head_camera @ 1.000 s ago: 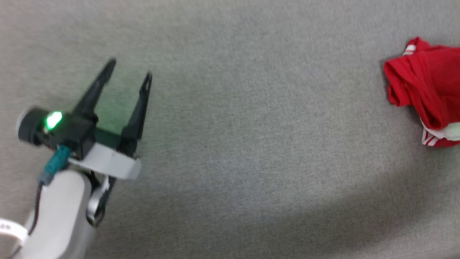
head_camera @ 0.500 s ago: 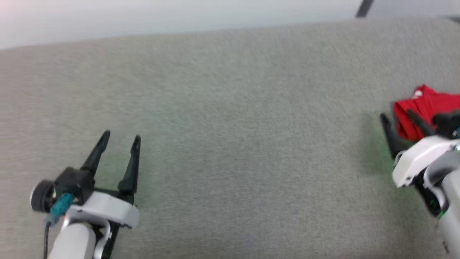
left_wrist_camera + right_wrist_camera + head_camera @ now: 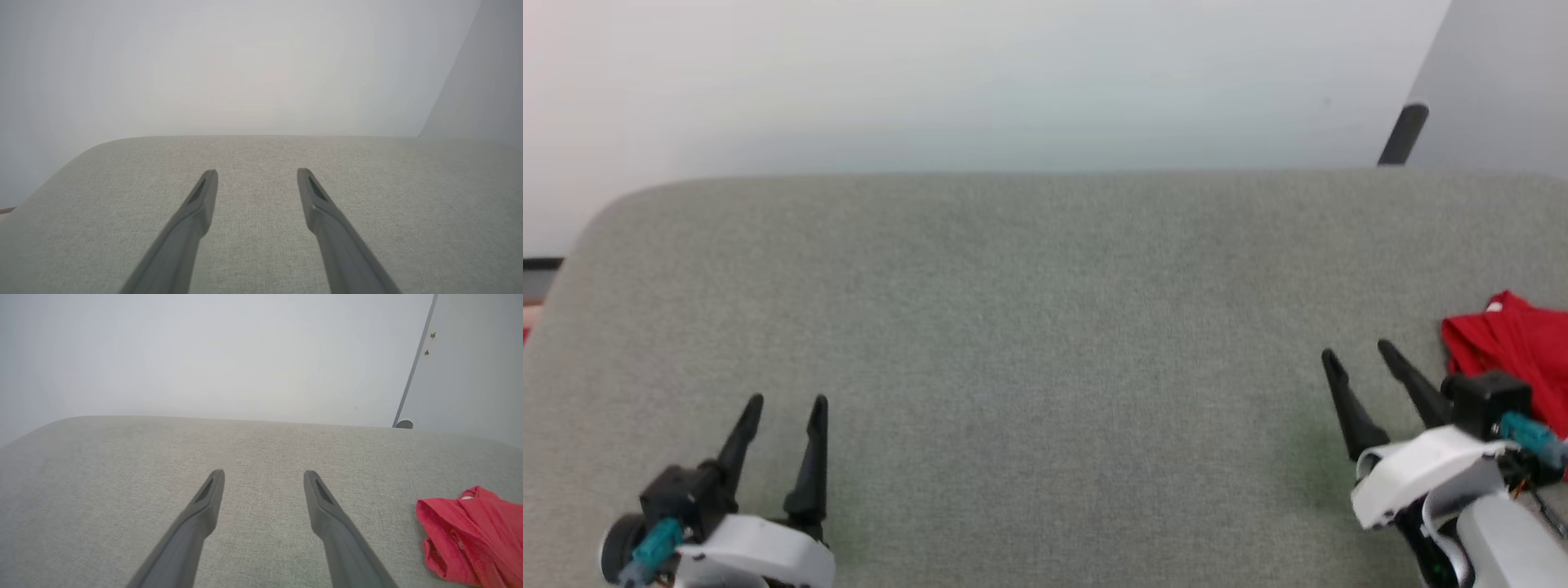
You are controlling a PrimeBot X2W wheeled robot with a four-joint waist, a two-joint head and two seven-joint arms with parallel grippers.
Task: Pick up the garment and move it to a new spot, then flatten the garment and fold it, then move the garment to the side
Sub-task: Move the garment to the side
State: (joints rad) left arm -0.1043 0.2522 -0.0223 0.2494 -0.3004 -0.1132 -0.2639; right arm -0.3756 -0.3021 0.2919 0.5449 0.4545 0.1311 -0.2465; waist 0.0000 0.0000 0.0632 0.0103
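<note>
**Lower left of the head view:** the left gripper (image 3: pixel 788 400) has two long dark fingers on a white wrist housing and sits low over the grey woven-fabric surface (image 3: pixel 1045 327). Its jaws stand apart with only grey cloth between them. A teal connector (image 3: pixel 658 541) projects from the black block on its left side. The left wrist view agrees: the fingers (image 3: pixel 196 212) are spread, their tips over the cloth. The surface's rounded corner falls at the left of that frame.

**Centre and top:** the grey surface runs the full width of the head view. A plain pale wall (image 3: pixel 980 82) runs across the top of the frame behind it.

**Upper right:** a short dark bar (image 3: pixel 1402 135) slants beside a grey panel.

**Lower right:** the right gripper (image 3: pixel 1354 349) is of the same build, with its fingers leaning slightly left. Its jaws are apart and grip nothing.

**Right edge:** the garment (image 3: pixel 1515 351), a crumpled red fabric jersey, lies bunched on the grey surface and is cut off by the frame edge. A small white patch shows at its top. In the right wrist view the garment (image 3: pixel 470 535) lies at lower right, near the right-hand finger but not touching it. Any lettering is folded out of sight.
</note>
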